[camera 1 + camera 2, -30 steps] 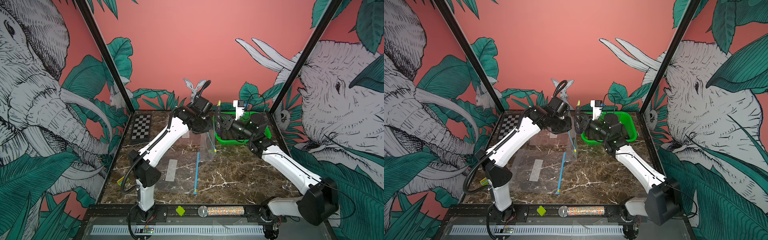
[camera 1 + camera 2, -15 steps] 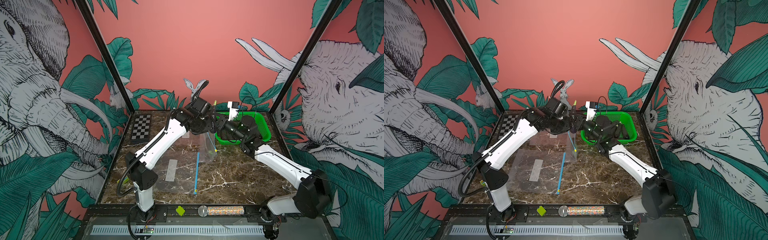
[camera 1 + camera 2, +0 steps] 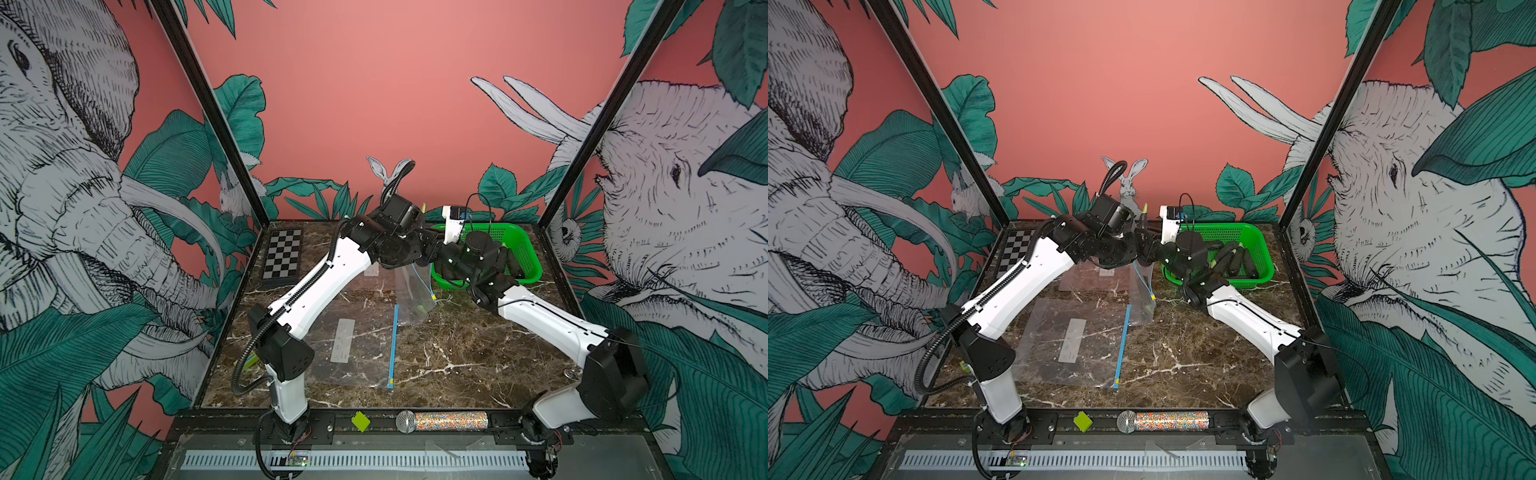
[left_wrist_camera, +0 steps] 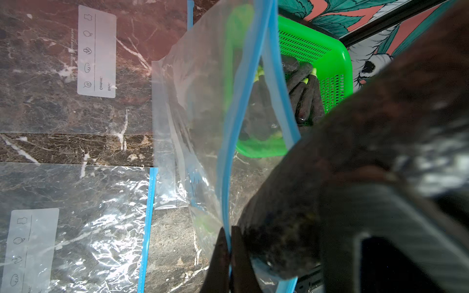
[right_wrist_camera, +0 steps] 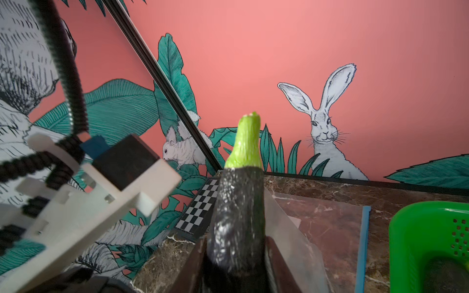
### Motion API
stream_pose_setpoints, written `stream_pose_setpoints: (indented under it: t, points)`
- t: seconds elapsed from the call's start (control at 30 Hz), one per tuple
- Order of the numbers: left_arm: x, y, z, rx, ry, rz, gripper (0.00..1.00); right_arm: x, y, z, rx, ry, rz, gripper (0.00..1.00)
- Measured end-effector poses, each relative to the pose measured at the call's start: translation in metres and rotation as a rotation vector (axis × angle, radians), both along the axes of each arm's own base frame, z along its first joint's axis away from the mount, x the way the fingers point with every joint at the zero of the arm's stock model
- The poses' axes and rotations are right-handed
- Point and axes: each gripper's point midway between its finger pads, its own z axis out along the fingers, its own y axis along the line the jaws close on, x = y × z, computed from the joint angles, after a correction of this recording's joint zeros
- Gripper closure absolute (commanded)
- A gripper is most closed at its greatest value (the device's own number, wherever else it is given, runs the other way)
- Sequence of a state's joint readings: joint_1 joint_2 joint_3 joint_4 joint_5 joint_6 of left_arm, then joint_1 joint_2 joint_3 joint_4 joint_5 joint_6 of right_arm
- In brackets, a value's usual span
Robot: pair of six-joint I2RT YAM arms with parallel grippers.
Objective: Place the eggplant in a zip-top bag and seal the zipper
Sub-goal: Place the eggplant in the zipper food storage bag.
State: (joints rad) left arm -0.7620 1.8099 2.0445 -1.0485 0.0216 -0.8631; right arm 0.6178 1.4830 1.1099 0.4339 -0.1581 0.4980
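A dark eggplant (image 5: 238, 215) with a pale green stem (image 3: 1145, 208) is held in my right gripper (image 5: 237, 251), which is shut on its lower part. My left gripper (image 4: 230, 253) is shut on the blue zipper strip of a clear zip-top bag (image 4: 203, 114). The bag (image 3: 413, 297) hangs from that grip down to the table, with its mouth spread open. In the left wrist view the eggplant's dark blurred end (image 4: 279, 236) sits right beside the bag's mouth. In both top views the two grippers meet above the bag, left gripper (image 3: 417, 264) and right gripper (image 3: 432, 245).
A green basket (image 3: 528, 253) at the back right holds several more eggplants (image 3: 1233, 259). Two other clear bags lie flat on the marble, one large (image 3: 353, 345) and one behind it (image 3: 1088, 278). A checkerboard (image 3: 282, 253) lies at the back left, and a glittery microphone (image 3: 449, 420) rests on the front rail.
My right arm has swung left from the basket, carrying the eggplant up to the bag's mouth. The left gripper has kept holding the bag in about the same place.
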Motion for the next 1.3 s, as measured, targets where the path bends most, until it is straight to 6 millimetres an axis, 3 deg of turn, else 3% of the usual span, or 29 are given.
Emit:
stream_pose_setpoints:
  t: [0.2, 0.47, 0.67, 0.8, 0.93, 1.07, 1.17, 1.3]
  points:
    - [0.000, 0.003, 0.007, -0.014, -0.011, 0.000, 1.00, -0.009, 0.000, -0.020, -0.130, 0.005, 0.020, 0.76]
    - [0.000, 0.004, 0.006, -0.015, -0.006, -0.008, 1.00, -0.024, -0.007, -0.027, -0.228, 0.025, 0.048, 0.47]
    - [0.002, 0.005, 0.007, -0.015, -0.009, -0.010, 1.00, -0.041, -0.018, -0.007, -0.233, 0.031, 0.085, 0.44]
    - [0.002, 0.005, 0.007, -0.016, -0.010, -0.009, 1.00, -0.044, -0.038, 0.009, -0.199, 0.043, 0.070, 0.42]
    - [0.002, 0.005, 0.007, -0.016, -0.010, -0.010, 1.00, -0.025, -0.076, 0.008, -0.175, 0.115, -0.008, 0.36]
    - [0.002, 0.005, 0.007, -0.013, -0.012, -0.013, 1.00, 0.011, -0.120, -0.001, -0.157, 0.229, -0.107, 0.32]
    - [0.002, 0.005, 0.007, -0.013, -0.012, -0.015, 1.00, 0.043, -0.151, -0.021, -0.192, 0.324, -0.195, 0.28]
    - [0.001, 0.005, 0.001, -0.007, -0.004, -0.015, 1.00, 0.082, -0.179, -0.068, -0.291, 0.492, -0.298, 0.22]
